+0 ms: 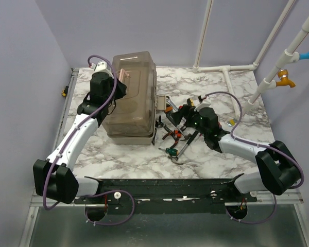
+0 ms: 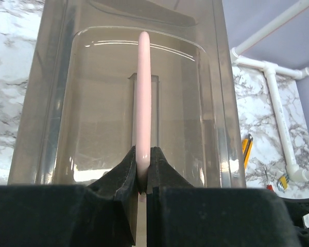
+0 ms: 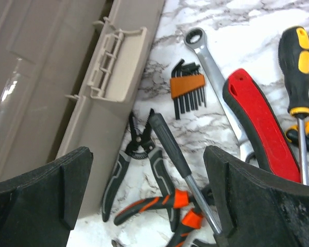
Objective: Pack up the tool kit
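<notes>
Blocked left of centre by the toolbox (image 1: 131, 95), with the left gripper (image 2: 143, 180) clamped on the pink handle (image 2: 143, 92) on top. Crowded just right of it by a heap of tools (image 1: 177, 131): pliers (image 3: 138, 144), black screwdriver (image 3: 167, 141), red knife (image 3: 257, 123), wrench (image 3: 211, 64), all under the wide-open right gripper (image 3: 147, 175). Free along the near strip of the table (image 1: 123, 157). Fenced at the back right by white pipes (image 1: 224, 68).
</notes>
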Controlling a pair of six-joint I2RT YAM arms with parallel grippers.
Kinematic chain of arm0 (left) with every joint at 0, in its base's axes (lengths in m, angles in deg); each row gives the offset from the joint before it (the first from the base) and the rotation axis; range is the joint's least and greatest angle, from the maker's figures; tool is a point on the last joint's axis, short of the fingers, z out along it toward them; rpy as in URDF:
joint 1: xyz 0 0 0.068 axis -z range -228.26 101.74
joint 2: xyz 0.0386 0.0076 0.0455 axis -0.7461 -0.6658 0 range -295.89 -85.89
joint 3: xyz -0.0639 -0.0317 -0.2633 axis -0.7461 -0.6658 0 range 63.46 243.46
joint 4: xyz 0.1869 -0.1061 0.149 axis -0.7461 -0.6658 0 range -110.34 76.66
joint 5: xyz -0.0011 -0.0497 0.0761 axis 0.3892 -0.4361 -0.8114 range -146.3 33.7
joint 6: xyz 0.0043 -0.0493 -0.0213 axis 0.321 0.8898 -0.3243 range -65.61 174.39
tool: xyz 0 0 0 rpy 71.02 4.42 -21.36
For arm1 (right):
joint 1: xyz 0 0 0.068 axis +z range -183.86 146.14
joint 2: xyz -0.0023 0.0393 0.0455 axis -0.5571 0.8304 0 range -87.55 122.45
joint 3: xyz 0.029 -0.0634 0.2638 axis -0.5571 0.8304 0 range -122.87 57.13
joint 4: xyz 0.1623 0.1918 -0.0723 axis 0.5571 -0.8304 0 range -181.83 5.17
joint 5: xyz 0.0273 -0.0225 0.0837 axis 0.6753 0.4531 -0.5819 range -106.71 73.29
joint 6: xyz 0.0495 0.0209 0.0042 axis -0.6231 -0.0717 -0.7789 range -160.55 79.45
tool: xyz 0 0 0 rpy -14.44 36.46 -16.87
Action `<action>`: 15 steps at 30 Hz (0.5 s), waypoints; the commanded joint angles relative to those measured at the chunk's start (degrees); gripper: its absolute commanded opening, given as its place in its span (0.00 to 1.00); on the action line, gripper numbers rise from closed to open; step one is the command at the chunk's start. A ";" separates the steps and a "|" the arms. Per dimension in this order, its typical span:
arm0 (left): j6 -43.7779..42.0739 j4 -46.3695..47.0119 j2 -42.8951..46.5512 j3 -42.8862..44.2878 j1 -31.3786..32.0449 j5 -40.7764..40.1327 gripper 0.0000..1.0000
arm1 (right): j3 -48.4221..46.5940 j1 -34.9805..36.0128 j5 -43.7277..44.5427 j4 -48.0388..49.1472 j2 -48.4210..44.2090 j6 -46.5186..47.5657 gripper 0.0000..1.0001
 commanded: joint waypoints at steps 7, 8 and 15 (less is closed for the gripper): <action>8.35 11.03 9.26 -1.84 -12.60 14.41 0.00 | -18.02 0.29 -7.69 -11.45 7.33 -9.09 0.92; 8.97 11.20 9.59 -2.21 -13.77 15.44 0.00 | -20.87 0.38 -8.09 -13.60 9.60 -9.35 0.91; 13.41 13.34 9.79 -4.21 -22.09 24.69 0.00 | -42.17 2.75 3.95 -29.90 22.67 -4.64 0.86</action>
